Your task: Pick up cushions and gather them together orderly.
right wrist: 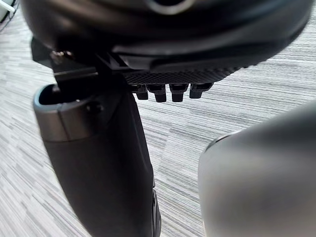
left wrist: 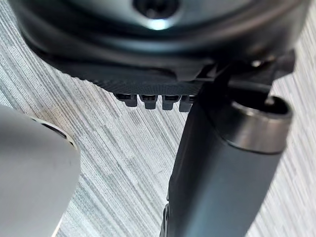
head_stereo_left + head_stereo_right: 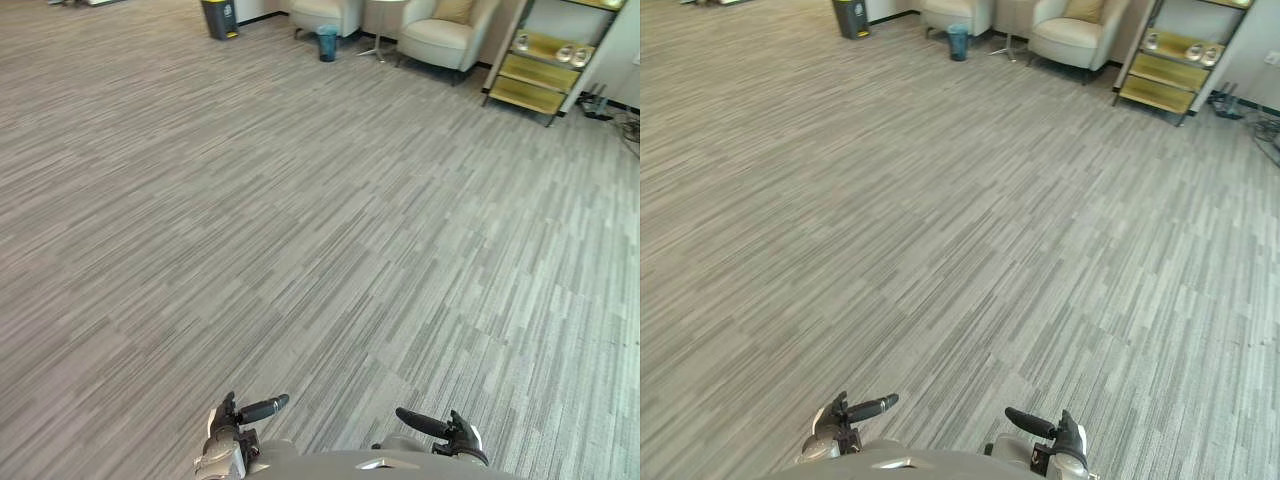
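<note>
A tan cushion (image 3: 455, 10) leans on the back of a cream armchair (image 3: 438, 42) far across the room, at the back right. My left hand (image 3: 235, 425) and right hand (image 3: 452, 433) hang low at the near edge of the view, far from the cushion. Each has its thumb stretched inward. In the left wrist view the thumb (image 2: 222, 168) stands out past relaxed fingers (image 2: 158, 101), with only carpet beyond. The right wrist view shows the same: thumb (image 1: 98, 163), fingers (image 1: 170, 91), nothing held.
Grey striped carpet (image 3: 300, 220) runs wide between me and the far wall. At the back stand a second armchair (image 3: 325, 12), a small blue bin (image 3: 328, 42), a dark bin (image 3: 220, 18), a side table (image 3: 380, 25) and a yellow shelf unit (image 3: 540, 70).
</note>
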Available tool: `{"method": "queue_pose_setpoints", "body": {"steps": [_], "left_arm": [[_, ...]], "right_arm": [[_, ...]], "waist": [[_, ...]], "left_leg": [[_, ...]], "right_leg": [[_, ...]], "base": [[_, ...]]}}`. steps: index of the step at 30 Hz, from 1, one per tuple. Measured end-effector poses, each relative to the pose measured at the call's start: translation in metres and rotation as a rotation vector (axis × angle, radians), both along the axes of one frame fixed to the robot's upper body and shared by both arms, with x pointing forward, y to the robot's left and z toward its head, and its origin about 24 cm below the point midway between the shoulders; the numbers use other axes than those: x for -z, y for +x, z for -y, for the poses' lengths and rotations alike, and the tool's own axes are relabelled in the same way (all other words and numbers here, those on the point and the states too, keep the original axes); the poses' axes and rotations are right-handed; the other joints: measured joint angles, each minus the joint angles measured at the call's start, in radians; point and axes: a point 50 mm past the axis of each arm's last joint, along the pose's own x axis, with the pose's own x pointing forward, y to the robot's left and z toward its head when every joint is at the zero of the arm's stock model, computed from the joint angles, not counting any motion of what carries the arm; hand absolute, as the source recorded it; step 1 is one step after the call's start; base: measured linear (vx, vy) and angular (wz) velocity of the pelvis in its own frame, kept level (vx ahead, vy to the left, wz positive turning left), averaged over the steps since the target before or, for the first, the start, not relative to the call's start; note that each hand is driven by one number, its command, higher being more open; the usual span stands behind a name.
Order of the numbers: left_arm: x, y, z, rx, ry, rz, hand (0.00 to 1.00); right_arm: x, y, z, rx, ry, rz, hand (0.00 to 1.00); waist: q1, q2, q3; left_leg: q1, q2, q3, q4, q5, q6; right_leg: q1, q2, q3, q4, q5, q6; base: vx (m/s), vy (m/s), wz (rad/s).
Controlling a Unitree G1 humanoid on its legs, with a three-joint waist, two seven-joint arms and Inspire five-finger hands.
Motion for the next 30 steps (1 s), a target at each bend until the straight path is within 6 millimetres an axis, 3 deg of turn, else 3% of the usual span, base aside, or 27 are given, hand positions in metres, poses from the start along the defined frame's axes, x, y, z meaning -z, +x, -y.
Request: {"method": "queue_pose_setpoints", "body": {"steps": [1, 2, 3, 4, 6, 7, 8, 9, 10, 11, 12, 14, 15, 16, 17, 18, 19, 20, 21, 22, 24, 25, 26, 27, 28, 29, 30], "left_arm": [[0.0, 0.0, 0.0, 0.014, 0.004, -0.003, 1.0], [0.001, -0.002, -0.004, 0.041, 0.014, -0.018, 1.0], [0.002, -0.003, -0.001, 0.048, 0.007, -0.029, 1.0], [0.002, -0.003, 0.0, 0.05, 0.003, -0.03, 1.0], [0.002, 0.003, 0.014, 0.081, -0.021, -0.017, 1.0], [0.002, 0.004, 0.014, 0.08, -0.021, -0.015, 1.0], [0.001, 0.006, 0.012, 0.063, -0.018, -0.006, 1.0], [0.0, 0.007, 0.012, 0.062, -0.016, -0.001, 1.0], [-0.003, 0.011, 0.008, 0.036, -0.006, 0.028, 1.0], [-0.004, 0.013, 0.007, 0.036, -0.001, 0.04, 1.0], [-0.006, 0.017, 0.004, 0.041, 0.012, 0.061, 1.0], [-0.01, 0.022, 0.002, 0.044, 0.022, 0.095, 1.0], [-0.012, 0.025, 0.002, 0.043, 0.024, 0.109, 1.0], [-0.012, 0.025, 0.002, 0.043, 0.024, 0.109, 1.0], [-0.012, 0.026, 0.003, 0.04, 0.024, 0.116, 1.0], [-0.012, 0.026, 0.002, 0.038, 0.025, 0.119, 1.0], [-0.013, 0.027, 0.002, 0.031, 0.023, 0.121, 1.0], [-0.013, 0.027, 0.0, 0.025, 0.023, 0.127, 1.0], [-0.014, 0.028, -0.004, 0.027, 0.034, 0.129, 1.0], [-0.014, 0.029, -0.007, 0.028, 0.039, 0.129, 1.0], [-0.014, 0.028, -0.011, 0.032, 0.049, 0.122, 1.0], [-0.014, 0.028, -0.01, 0.046, 0.052, 0.118, 1.0], [-0.014, 0.027, -0.01, 0.051, 0.052, 0.114, 1.0], [-0.013, 0.027, -0.011, 0.076, 0.06, 0.1, 1.0], [-0.012, 0.026, -0.013, 0.086, 0.063, 0.083, 1.0], [-0.01, 0.023, -0.013, 0.108, 0.068, 0.056, 1.0], [-0.008, 0.021, -0.012, 0.13, 0.07, 0.042, 1.0]], "right_arm": [[0.0, 0.001, 0.0, 0.0, 0.001, 0.003, 1.0], [0.001, 0.0, -0.003, 0.001, 0.009, -0.003, 1.0], [0.001, 0.004, 0.0, 0.012, 0.01, -0.001, 1.0], [0.001, 0.004, 0.001, 0.012, 0.007, -0.003, 1.0], [-0.001, 0.005, 0.009, 0.04, -0.01, 0.007, 1.0], [-0.001, 0.004, 0.01, 0.044, -0.01, 0.007, 1.0], [0.0, 0.001, 0.01, 0.041, -0.012, 0.0, 1.0], [-0.001, 0.001, 0.01, 0.037, -0.014, 0.001, 1.0], [0.0, -0.001, 0.009, 0.038, -0.014, -0.002, 1.0], [0.0, -0.001, 0.008, 0.042, -0.01, -0.003, 1.0], [0.001, -0.001, 0.005, 0.048, 0.0, -0.003, 1.0], [0.001, 0.002, 0.0, 0.047, 0.012, 0.006, 1.0], [0.001, 0.003, -0.001, 0.05, 0.014, 0.007, 1.0], [0.001, 0.003, -0.002, 0.05, 0.014, 0.007, 1.0], [0.001, 0.003, -0.003, 0.051, 0.018, 0.004, 1.0], [0.001, 0.002, -0.004, 0.052, 0.019, -0.001, 1.0], [0.002, 0.001, -0.004, 0.053, 0.019, -0.008, 1.0], [0.003, 0.0, -0.008, 0.053, 0.03, -0.02, 1.0], [0.005, 0.0, -0.013, 0.05, 0.046, -0.025, 1.0], [0.005, 0.0, -0.017, 0.05, 0.056, -0.027, 1.0], [0.007, -0.007, -0.018, 0.055, 0.064, -0.045, 1.0], [0.007, -0.008, -0.017, 0.058, 0.064, -0.048, 1.0], [0.007, -0.009, -0.017, 0.058, 0.063, -0.049, 1.0], [0.007, -0.008, -0.015, 0.049, 0.056, -0.047, 1.0], [0.007, -0.008, -0.015, 0.041, 0.055, -0.044, 1.0], [0.006, -0.006, -0.011, 0.048, 0.051, -0.037, 1.0], [0.004, -0.004, -0.008, 0.044, 0.038, -0.025, 1.0]], "waist": [[-0.003, 0.0, 0.001], [-0.009, -0.016, 0.0], [-0.014, 0.011, 0.001], [-0.014, 0.019, 0.002], [-0.023, 0.054, 0.017], [-0.027, 0.057, 0.018], [-0.032, 0.056, 0.032], [-0.03, 0.059, 0.037], [-0.025, 0.061, 0.047], [-0.024, 0.056, 0.049], [-0.02, 0.042, 0.054], [-0.014, 0.03, 0.058], [-0.002, 0.027, 0.06], [0.0, 0.027, 0.06], [0.011, 0.024, 0.064], [0.013, 0.022, 0.065], [0.022, 0.017, 0.065], [0.034, -0.005, 0.058], [0.029, -0.029, 0.056], [0.025, -0.04, 0.055], [0.026, -0.056, 0.044], [0.026, -0.058, 0.044], [0.025, -0.06, 0.045], [0.018, -0.065, 0.052], [0.007, -0.064, 0.066], [-0.005, -0.066, 0.066], [-0.018, -0.059, 0.063]], "left_leg": [[0.009, 0.005, 0.005, -0.007, 0.0, 0.0], [0.03, -0.005, 0.002, -0.014, 0.001, -0.011], [0.05, 0.025, -0.021, -0.01, 0.009, -0.02], [0.052, 0.031, -0.028, -0.005, 0.017, -0.03], [0.026, 0.053, -0.074, 0.103, 0.095, -0.089], [0.004, 0.057, -0.089, 0.168, 0.116, -0.09], [-0.095, 0.073, -0.138, 0.406, 0.212, -0.085], [-0.143, 0.088, -0.155, 0.515, 0.232, -0.096], [-0.283, 0.122, -0.156, 0.798, 0.18, -0.088], [-0.316, 0.122, -0.154, 0.831, 0.166, -0.09], [-0.373, 0.113, -0.139, 0.823, 0.139, -0.084], [-0.446, 0.089, -0.088, 0.665, 0.088, -0.068], [-0.47, 0.052, -0.078, 0.481, 0.086, -0.064], [-0.473, 0.046, -0.078, 0.454, 0.088, -0.064], [-0.485, -0.005, -0.089, 0.184, 0.131, -0.068], [-0.486, -0.026, -0.102, 0.08, 0.173, -0.07], [-0.482, -0.035, -0.107, 0.045, 0.24, -0.07], [-0.458, -0.06, -0.099, 0.041, 0.335, -0.056], [-0.461, -0.077, -0.098, 0.07, 0.327, -0.033], [-0.464, -0.085, -0.093, 0.103, 0.3, -0.01], [-0.456, -0.09, -0.076, 0.184, 0.224, 0.002], [-0.422, -0.091, -0.069, 0.203, 0.177, 0.01], [-0.408, -0.092, -0.068, 0.203, 0.164, 0.007], [-0.344, -0.1, -0.07, 0.19, 0.114, 0.011], [-0.286, -0.109, -0.073, 0.178, 0.087, 0.016], [-0.222, -0.111, -0.077, 0.163, 0.063, 0.017], [-0.15, -0.105, -0.08, 0.124, 0.049, 0.017]], "right_leg": [[-0.016, 0.01, 0.004, -0.041, 0.026, -0.003], [-0.015, 0.02, 0.013, -0.161, 0.229, -0.061], [0.004, 0.046, 0.005, -0.152, 0.21, -0.08], [0.01, 0.052, 0.005, -0.153, 0.206, -0.085], [0.066, 0.072, -0.005, -0.181, 0.167, -0.107], [0.085, 0.074, -0.009, -0.195, 0.16, -0.109], [0.157, 0.082, -0.017, -0.244, 0.148, -0.114], [0.195, 0.088, -0.019, -0.27, 0.147, -0.116], [0.306, 0.117, -0.019, -0.351, 0.138, -0.129], [0.335, 0.12, -0.02, -0.371, 0.136, -0.131], [0.381, 0.123, -0.016, -0.405, 0.13, -0.131], [0.434, 0.131, 0.01, -0.453, 0.127, -0.126], [0.462, 0.131, 0.037, -0.48, 0.123, -0.12], [0.463, 0.131, 0.04, -0.483, 0.123, -0.119], [0.501, 0.127, 0.073, -0.519, 0.11, -0.109], [0.516, 0.125, 0.085, -0.533, 0.099, -0.102], [0.527, 0.119, 0.104, -0.538, 0.086, -0.094], [0.552, 0.093, 0.149, -0.546, 0.062, -0.075], [0.557, 0.07, 0.165, -0.54, 0.058, -0.069], [0.553, 0.056, 0.179, -0.518, 0.06, -0.065], [0.526, 0.04, 0.224, -0.389, 0.064, -0.058], [0.482, 0.036, 0.226, -0.233, 0.081, -0.029], [0.461, 0.036, 0.224, -0.173, 0.093, -0.008], [0.348, 0.01, 0.209, 0.105, 0.207, 0.106], [0.277, -0.028, 0.175, 0.286, 0.276, 0.1], [0.224, -0.069, 0.112, 0.388, 0.213, 0.027], [0.175, -0.099, 0.036, 0.403, 0.157, -0.008]], "base": [[0.53, -0.22, -0.32], [0.46, -0.233, -0.27], [0.46, -0.246, -0.24], [0.36, -0.23, -0.21], [0.39, -0.262, -0.05], [0.49, -0.329, 0.14], [0.44, -0.291, 0.16], [0.4, -0.26, 0.13], [0.31, -0.19, 0.04], [0.27, -0.16, -0.03], [0.26, -0.122, -0.17], [0.28, -0.074, -0.39], [0.26, 0.0, -0.41], [0.44, 0.069, -0.63], [0.4, 0.098, -0.49], [0.51, 0.155, -0.63], [0.51, 0.157, -0.71], [0.64, 0.175, -0.73], [0.56, 0.137, -0.61], [0.53, 0.132, -0.25], [0.53, 0.141, -0.12], [0.42, 0.105, -0.07], [0.61, 0.109, -0.13], [0.5, 0.084, -0.04], [0.58, 0.066, 0.0], [0.38, -0.005, 0.09], [0.57, -0.041, 0.07]]}}
